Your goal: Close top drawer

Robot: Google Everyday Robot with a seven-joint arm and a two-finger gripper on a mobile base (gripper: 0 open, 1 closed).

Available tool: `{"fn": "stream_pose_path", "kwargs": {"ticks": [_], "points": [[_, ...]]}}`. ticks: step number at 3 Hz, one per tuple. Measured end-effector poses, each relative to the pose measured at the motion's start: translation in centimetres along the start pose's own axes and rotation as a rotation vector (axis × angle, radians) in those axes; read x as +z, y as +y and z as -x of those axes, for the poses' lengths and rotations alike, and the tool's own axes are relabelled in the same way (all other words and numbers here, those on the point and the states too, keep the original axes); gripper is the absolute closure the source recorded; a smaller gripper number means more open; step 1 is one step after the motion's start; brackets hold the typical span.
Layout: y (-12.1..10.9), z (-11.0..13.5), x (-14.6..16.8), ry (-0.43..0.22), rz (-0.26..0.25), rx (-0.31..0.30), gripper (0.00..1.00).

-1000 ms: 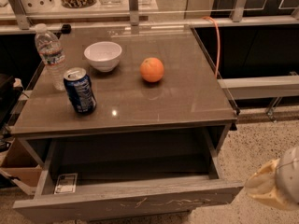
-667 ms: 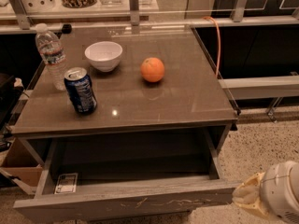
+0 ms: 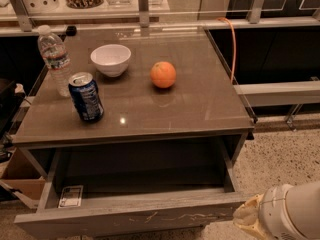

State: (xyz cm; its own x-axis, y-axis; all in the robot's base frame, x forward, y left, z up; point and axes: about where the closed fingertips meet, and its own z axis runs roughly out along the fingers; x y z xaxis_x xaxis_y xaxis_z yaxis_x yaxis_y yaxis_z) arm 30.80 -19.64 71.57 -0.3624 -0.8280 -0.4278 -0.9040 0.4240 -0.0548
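The top drawer (image 3: pixel 135 216) of the grey cabinet stands pulled far out. Its flat handle-less front shows pale scratch marks near the middle. Inside it is mostly bare, with a small flat packet (image 3: pixel 71 196) lying at the front left corner. My gripper (image 3: pixel 250 218) is at the lower right, its yellowish tip just off the drawer front's right end, with the white wrist (image 3: pixel 292 214) behind it.
On the cabinet top (image 3: pixel 200 104) stand a water bottle (image 3: pixel 54 58), a blue soda can (image 3: pixel 86 97), a white bowl (image 3: pixel 111 59) and an orange (image 3: pixel 163 74). An orange cable (image 3: pixel 232 44) hangs at the right. A cardboard box (image 3: pixel 20 179) sits on the floor at left.
My gripper has moved left along the bottom right, from near the frame's edge to right beside the drawer front's right end. The drawer has not visibly moved.
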Motion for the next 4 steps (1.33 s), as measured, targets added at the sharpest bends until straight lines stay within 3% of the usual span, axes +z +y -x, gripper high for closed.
{"fn": "stream_pose_path", "kwargs": {"ticks": [2, 3, 4], "points": [[-0.2, -0.8, 4.9, -0.005, 0.013, -0.051, 1.0], [-0.6, -0.5, 6.1, -0.045, -0.013, -0.073, 1.0], [-0.8, 0.4, 7.2, -0.107, -0.076, -0.103, 1.0]]}}
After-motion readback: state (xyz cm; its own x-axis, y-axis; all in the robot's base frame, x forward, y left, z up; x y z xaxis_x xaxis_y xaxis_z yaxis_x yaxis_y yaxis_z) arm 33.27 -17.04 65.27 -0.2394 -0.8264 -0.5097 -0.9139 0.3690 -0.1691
